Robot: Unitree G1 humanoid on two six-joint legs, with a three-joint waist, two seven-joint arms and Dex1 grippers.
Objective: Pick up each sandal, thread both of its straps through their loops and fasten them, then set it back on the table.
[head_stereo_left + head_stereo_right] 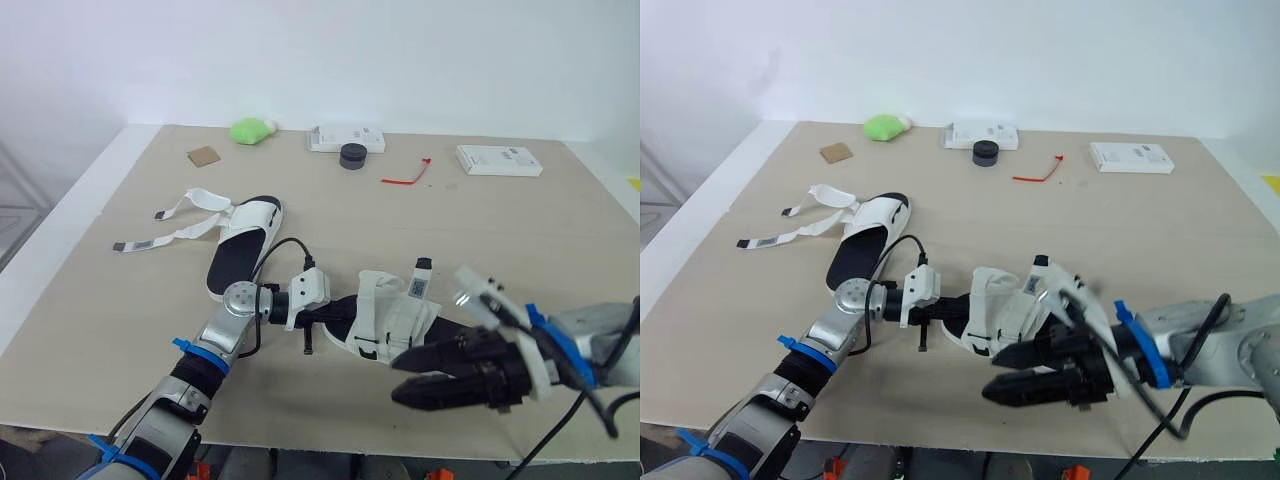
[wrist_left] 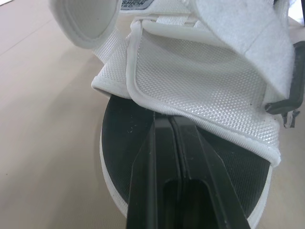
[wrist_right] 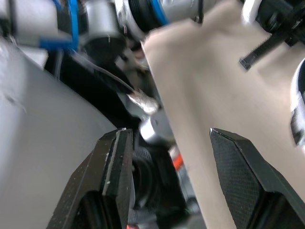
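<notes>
**A:** What do you see from your head?

**B:** The near sandal [image 1: 392, 312] lies on the bench [image 1: 500, 240], low in the middle of the frame. Its long way runs from left to right. My left jaws sit at its left end. My right jaws are just below its right end and point to the left.

**A:** And the other one?

**B:** The far sandal [image 1: 243, 245] is up and to the left. Its long way runs up and down the frame. Its two open straps [image 1: 175, 212] lie spread out to the left. It is well apart from both jaws, but my left arm is nearer to it.

**A:** What does your left wrist see?

**B:** The two black fingers [image 2: 152, 167] of my left jaws are pressed shut. I can see nothing between them. They lie over the sandal's black inside, and their tips touch the edge of its white mesh top [image 2: 205, 90].

**A:** And your right wrist?

**B:** The fingers [image 3: 112, 171] of my right jaws are half open and empty. They point past the bench edge, toward the dark space under it.

**A:** Which jaws should get the strap?

**B:** I think the right ones. A strap end with a tag [image 1: 422, 272] sticks up at the sandal's middle, just above them. They would need to go up and a little left. My left jaws could keep the left end down.
</notes>
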